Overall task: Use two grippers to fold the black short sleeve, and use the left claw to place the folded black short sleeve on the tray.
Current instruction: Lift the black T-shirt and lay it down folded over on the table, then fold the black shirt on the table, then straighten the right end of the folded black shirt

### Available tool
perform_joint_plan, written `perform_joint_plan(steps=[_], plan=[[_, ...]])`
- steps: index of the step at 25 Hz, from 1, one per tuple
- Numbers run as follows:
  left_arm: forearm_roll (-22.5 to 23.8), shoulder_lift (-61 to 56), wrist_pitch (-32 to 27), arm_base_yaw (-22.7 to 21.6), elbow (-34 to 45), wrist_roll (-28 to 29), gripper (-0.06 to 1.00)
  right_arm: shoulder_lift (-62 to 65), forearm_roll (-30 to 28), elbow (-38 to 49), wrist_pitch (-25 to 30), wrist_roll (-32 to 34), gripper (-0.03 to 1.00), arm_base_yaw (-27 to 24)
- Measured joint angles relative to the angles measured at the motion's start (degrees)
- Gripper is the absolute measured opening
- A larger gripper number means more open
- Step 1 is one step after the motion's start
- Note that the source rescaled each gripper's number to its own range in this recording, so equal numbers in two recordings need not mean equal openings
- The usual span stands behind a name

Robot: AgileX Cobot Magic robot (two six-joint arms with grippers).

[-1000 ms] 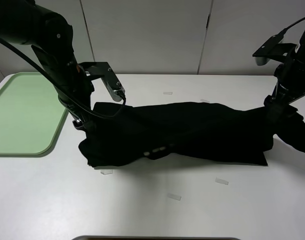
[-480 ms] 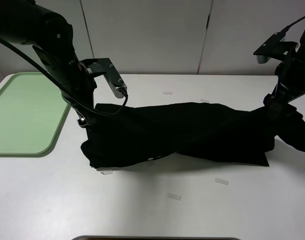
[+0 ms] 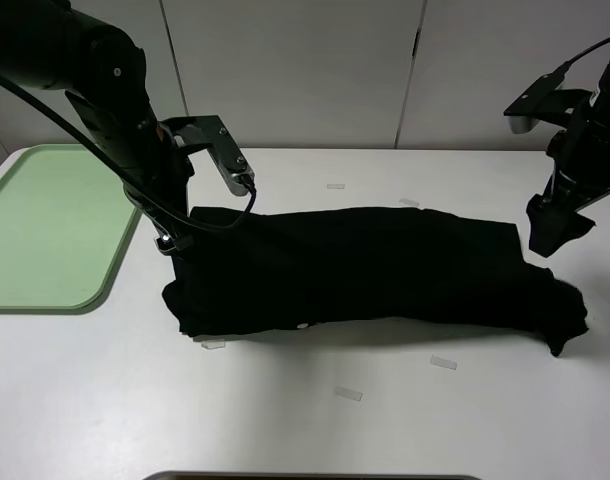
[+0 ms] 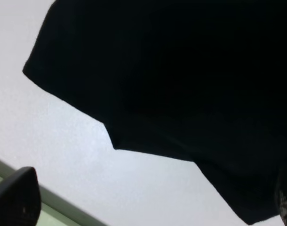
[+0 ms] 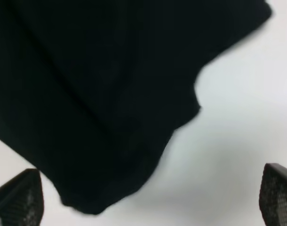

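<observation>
The black short sleeve (image 3: 365, 265) lies as a long folded band across the white table, and its right end (image 3: 563, 318) is crumpled. The left claw (image 3: 172, 243) hangs over the shirt's left end. In the left wrist view (image 4: 151, 198) its fingertips (image 4: 16, 200) stand wide apart, with the shirt (image 4: 181, 70) beneath them and nothing held. My right gripper (image 3: 555, 228) is raised well above the shirt's right end. It is open and empty in the right wrist view (image 5: 146, 197), with the shirt (image 5: 87, 94) below. The mint-green tray (image 3: 45, 225) sits at the far left.
Small clear tape strips lie on the table in front of the shirt (image 3: 348, 394) (image 3: 443, 362) and behind it (image 3: 335, 186). A dark object's edge (image 3: 315, 477) shows at the front. White wall panels stand behind the table.
My right gripper has let go of the shirt's right end, which dropped onto the table in a crumpled heap. The left arm shifted slightly to the right a second ago and has held still since.
</observation>
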State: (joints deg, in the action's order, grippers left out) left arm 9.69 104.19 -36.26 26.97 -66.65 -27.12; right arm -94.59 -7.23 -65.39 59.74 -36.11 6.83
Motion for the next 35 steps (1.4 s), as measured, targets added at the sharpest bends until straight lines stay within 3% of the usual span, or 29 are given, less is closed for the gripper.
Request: perform_joint_plan(steps=[12, 18, 26, 30, 35], plan=[[-0.22, 0.0, -0.65, 0.0, 0.0, 0.0, 1.0, 0.0, 6.07, 0.0, 0.0, -0.28, 1.0, 0.0], [-0.52, -1.21, -10.7, 0.0, -3.61, 1.96, 1.0, 0.0, 10.12, 0.0, 0.0, 4.25, 1.0, 0.0], [-0.98, -12.59, -17.72, -0.6, -5.87, 8.57, 1.0, 0.0, 12.63, -0.19, 0.2, 9.95, 1.0, 0.0], [-2.13, -19.18, -21.06, -2.96, -5.87, 12.99, 1.0, 0.0, 12.68, -0.19, 0.52, 12.52, 1.0, 0.0], [-4.06, -31.4, -21.86, -6.66, -1.71, 14.6, 1.0, 0.0, 12.75, -0.19, 0.52, 13.0, 1.0, 0.0]])
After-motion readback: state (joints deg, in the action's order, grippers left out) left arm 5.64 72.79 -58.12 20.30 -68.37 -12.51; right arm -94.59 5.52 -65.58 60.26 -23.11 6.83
